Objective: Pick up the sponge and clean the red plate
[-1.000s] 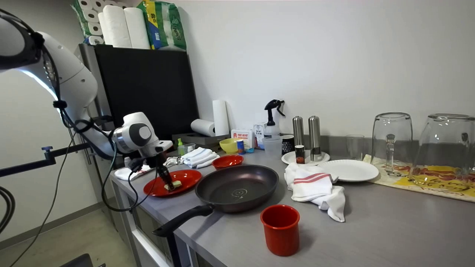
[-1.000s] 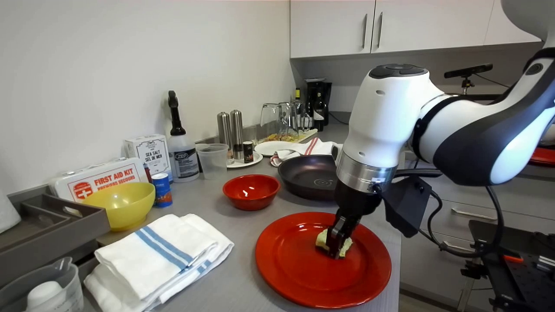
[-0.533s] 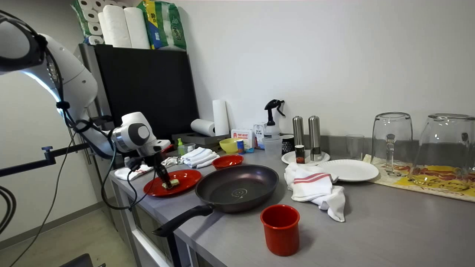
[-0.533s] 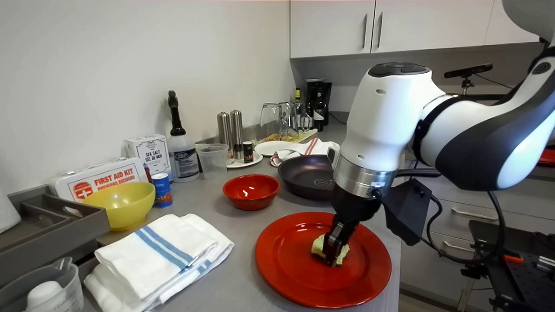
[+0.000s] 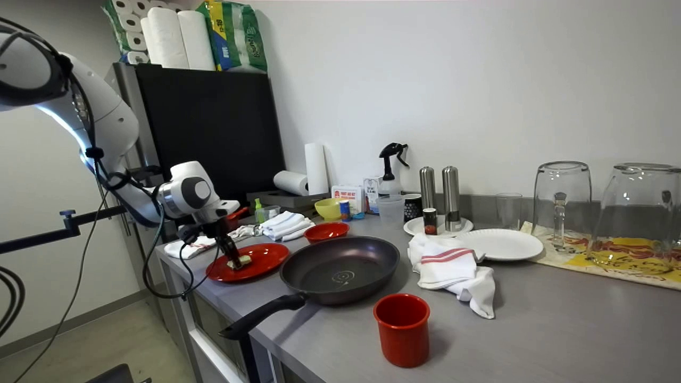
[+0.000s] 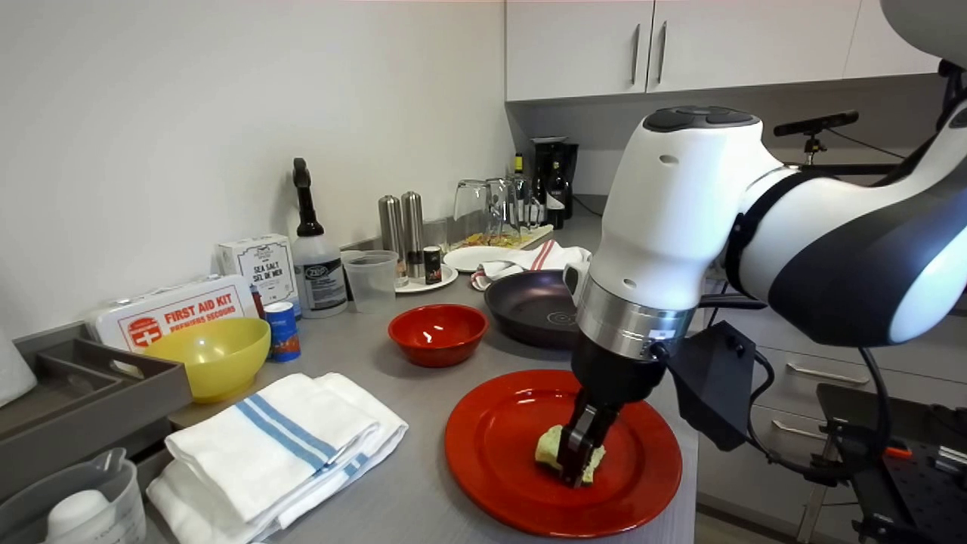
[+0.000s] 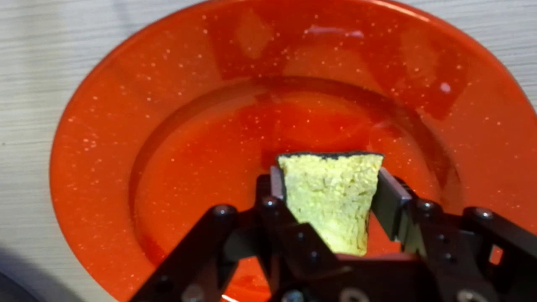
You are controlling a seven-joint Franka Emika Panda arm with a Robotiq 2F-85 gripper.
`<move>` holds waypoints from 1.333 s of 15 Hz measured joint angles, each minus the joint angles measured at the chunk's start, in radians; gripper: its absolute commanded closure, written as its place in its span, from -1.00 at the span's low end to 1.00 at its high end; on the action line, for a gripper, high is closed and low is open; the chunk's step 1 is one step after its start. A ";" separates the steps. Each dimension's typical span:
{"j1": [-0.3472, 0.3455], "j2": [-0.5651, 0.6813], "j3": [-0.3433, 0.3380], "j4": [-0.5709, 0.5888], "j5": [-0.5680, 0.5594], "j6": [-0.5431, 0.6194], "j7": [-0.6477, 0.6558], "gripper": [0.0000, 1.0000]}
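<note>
The gripper (image 7: 333, 184) is clamped on the sponge (image 7: 331, 205): in the wrist view we see its two pads (image 7: 390, 201), one at each side of the yellow-green block, whose far edge is dark. Both are over the middle part of the red plate (image 6: 491, 476), inside its inner ring, and the sponge looks to be down on the glossy surface; how hard it presses we cannot tell. In both exterior views we find the arm (image 6: 672, 227) bent, with the gripper pointing down at a slant.

The red plate lies flat on the counter (image 5: 532, 330), near its edge. Just beside it stands the pan (image 5: 346, 266), its handle (image 5: 266, 314) jutting past that edge; whether the red plate and the pan touch we cannot tell. The red bowl (image 6: 438, 340) stands near both, and the folded blue-striped towels (image 6: 295, 431) lie near the red plate, apart from it.

In an exterior view we have the red cup (image 5: 403, 338) upright, apart from the pan, and the red-striped towel (image 5: 447, 266) crumpled beside the white plate (image 5: 505, 243). Towards the wall (image 6: 189, 113) we make out the yellow bowl (image 6: 204, 359) with the first aid kit (image 6: 181, 306) behind it, the salt box (image 6: 261, 268), the spray bottle (image 6: 321, 283) and two steel mills (image 6: 413, 230).
</note>
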 measured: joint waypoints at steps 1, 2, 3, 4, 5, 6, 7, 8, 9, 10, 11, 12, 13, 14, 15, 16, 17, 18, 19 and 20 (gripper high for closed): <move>0.000 0.001 0.000 0.001 0.001 -0.003 -0.001 0.47; 0.000 0.001 0.000 0.002 0.003 -0.008 -0.004 0.47; 0.000 0.001 0.000 0.003 0.008 -0.015 -0.010 0.47; 0.000 0.000 -0.001 0.004 0.014 -0.021 -0.017 0.47; -0.001 0.000 -0.001 0.006 0.020 -0.027 -0.022 0.47; -0.001 0.000 -0.001 0.006 0.027 -0.031 -0.026 0.47; -0.001 -0.001 -0.001 0.007 0.037 -0.034 -0.031 0.47; -0.002 -0.002 -0.001 0.007 0.050 -0.037 -0.038 0.47; -0.002 -0.003 -0.001 0.007 0.060 -0.041 -0.042 0.47; -0.002 -0.005 -0.001 0.007 0.071 -0.046 -0.048 0.47; -0.002 -0.007 -0.001 0.007 0.082 -0.052 -0.054 0.47; -0.002 -0.009 -0.001 0.006 0.091 -0.057 -0.057 0.47; -0.002 -0.011 -0.001 0.005 0.098 -0.061 -0.058 0.47; -0.002 -0.013 -0.001 0.002 0.102 -0.061 -0.058 0.47; -0.003 -0.016 -0.002 -0.001 0.103 -0.061 -0.056 0.47; -0.003 -0.020 -0.003 -0.006 0.103 -0.061 -0.055 0.47; -0.003 -0.024 -0.005 -0.012 0.103 -0.060 -0.054 0.47; -0.003 -0.028 -0.007 -0.018 0.103 -0.060 -0.053 0.47; -0.004 -0.032 -0.007 -0.025 0.103 -0.059 -0.052 0.47; -0.005 -0.037 -0.008 -0.033 0.103 -0.057 -0.051 0.47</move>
